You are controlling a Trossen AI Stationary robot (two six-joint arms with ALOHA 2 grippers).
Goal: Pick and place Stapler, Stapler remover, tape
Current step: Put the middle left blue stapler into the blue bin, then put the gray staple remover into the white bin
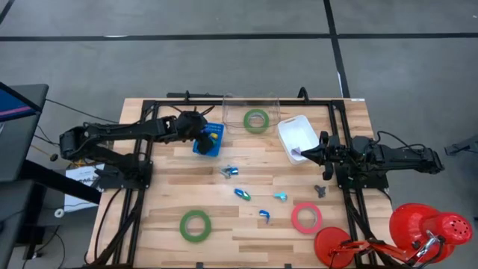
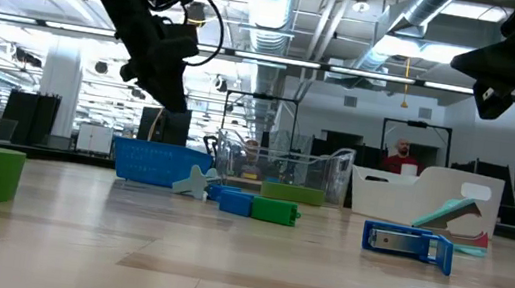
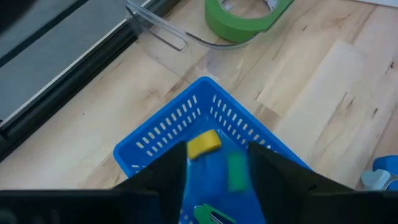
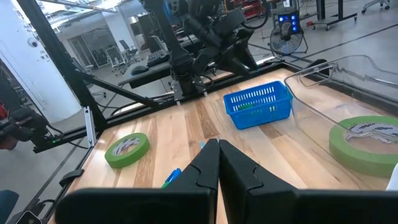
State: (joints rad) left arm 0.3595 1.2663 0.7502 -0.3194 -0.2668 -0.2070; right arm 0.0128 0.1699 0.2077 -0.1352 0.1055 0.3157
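Observation:
My left gripper (image 3: pixel 217 177) hangs open over the blue basket (image 1: pixel 210 142), pointing slantwise down into it. Inside the basket lie a yellow piece (image 3: pixel 204 144) and a blurred green piece (image 3: pixel 236 171). One green tape roll (image 1: pixel 256 120) lies flat in the clear container (image 1: pixel 250 101). Another green tape roll (image 1: pixel 195 225) and a pinkish-red one (image 1: pixel 306 217) lie flat near the front edge. Several small blue and teal staplers and removers (image 1: pixel 242 193) lie mid-table. My right gripper (image 4: pixel 217 155) is shut and empty, held level by the white tray (image 1: pixel 296 133). My left gripper has the small green piece (image 3: pixel 236 171) showing close beside one finger (image 3: pixel 273 177), over the basket's inside. The piece is blurred, and I cannot tell whether the finger touches it. It stands clear of the other finger.
Black frame rails (image 1: pixel 149 149) run along the table's left, right and far sides. Red lamp-like objects (image 1: pixel 429 228) stand at the front right corner. Bare wood lies between the basket and the front green tape roll.

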